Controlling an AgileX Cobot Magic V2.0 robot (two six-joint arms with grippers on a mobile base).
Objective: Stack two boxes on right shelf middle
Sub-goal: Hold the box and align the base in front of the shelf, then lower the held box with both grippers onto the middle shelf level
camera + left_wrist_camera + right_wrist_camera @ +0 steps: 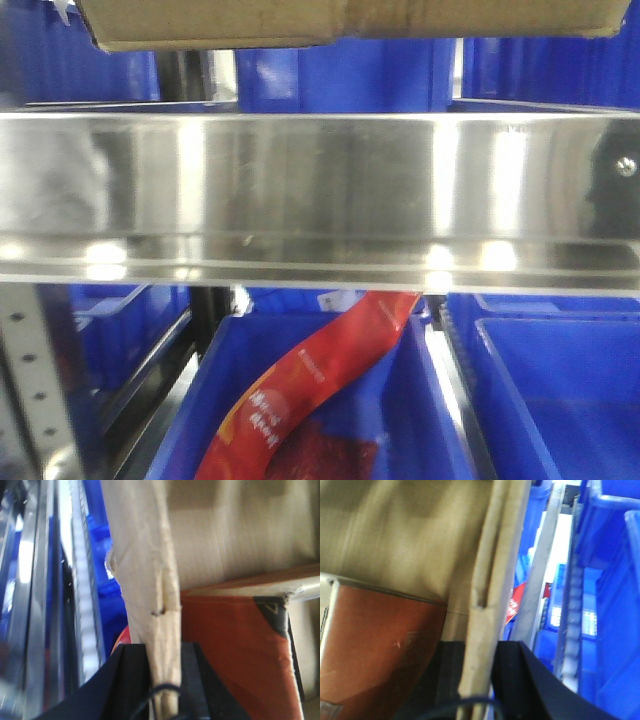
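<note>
Shelf (pixel 320 190): the shiny steel lip fills the middle of the front view, and it's the hazard. If the load comes in too low, its bottom edge would catch this lip and tip back.
Box (pixel 220 20): only its brown underside shows at the top of the front view, hanging above the lip and not yet set on the level. Both wrist views show a thin side wall pinched. My worry is the soft cardboard creasing or sliding out, more so if one arm leads the other.
Box contents (pixel 230 645): something flat and reddish-brown lies inside. I can't tell what it is.
Blue bins (pixel 440 420): these sit on the level below.
Red packet (pixel 320 370): it lies slanting in the middle bin.
Left gripper (pixel 162 655): clamped on the box's left wall, one finger on each face.
Right gripper (pixel 480 650): clenched on the opposite wall the same way.
</note>
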